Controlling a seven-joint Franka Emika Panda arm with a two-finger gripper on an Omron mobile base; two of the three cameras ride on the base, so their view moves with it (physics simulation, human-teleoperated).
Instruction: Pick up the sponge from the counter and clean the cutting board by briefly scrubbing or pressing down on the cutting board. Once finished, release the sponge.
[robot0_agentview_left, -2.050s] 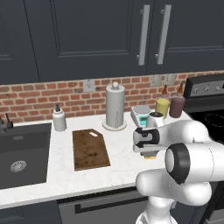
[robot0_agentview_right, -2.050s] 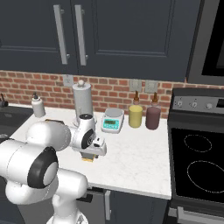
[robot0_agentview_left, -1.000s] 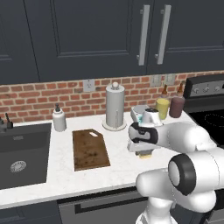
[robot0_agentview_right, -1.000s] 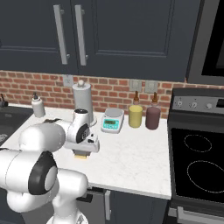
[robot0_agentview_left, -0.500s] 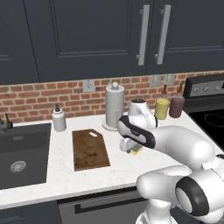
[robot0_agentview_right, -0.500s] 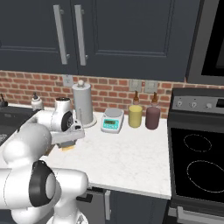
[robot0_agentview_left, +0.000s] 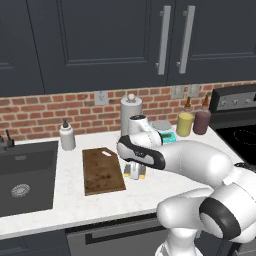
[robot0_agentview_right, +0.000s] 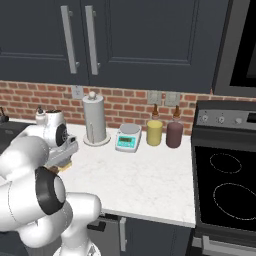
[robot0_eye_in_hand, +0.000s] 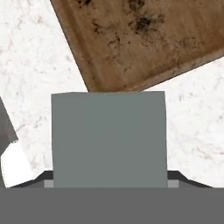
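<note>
The dark brown cutting board (robot0_agentview_left: 102, 170) lies on the white counter (robot0_agentview_left: 70, 200), to the right of the sink. My gripper (robot0_agentview_left: 135, 171) hangs just off the board's right edge, low over the counter, shut on the sponge (robot0_agentview_left: 135, 174), whose yellow body shows between the fingers. From the right base view the gripper (robot0_agentview_right: 62, 161) holds the sponge (robot0_agentview_right: 65, 168) beside the arm. In the hand view the sponge's grey top (robot0_eye_in_hand: 109, 140) sits close in front, with a stained corner of the cutting board (robot0_eye_in_hand: 144, 39) beyond it and the counter (robot0_eye_in_hand: 35, 65) around it.
A black sink (robot0_agentview_left: 25, 175) lies left of the board, with a soap bottle (robot0_agentview_left: 66, 137) behind it. By the brick wall stand a paper towel roll (robot0_agentview_left: 131, 112), a teal scale (robot0_agentview_right: 127, 137), a yellow jar (robot0_agentview_left: 185, 123) and a dark jar (robot0_agentview_left: 202, 121). A stove (robot0_agentview_right: 225, 190) is at right.
The arm has swung left across the counter with the sponge held in the gripper, from near the scale to the cutting board's right edge.
</note>
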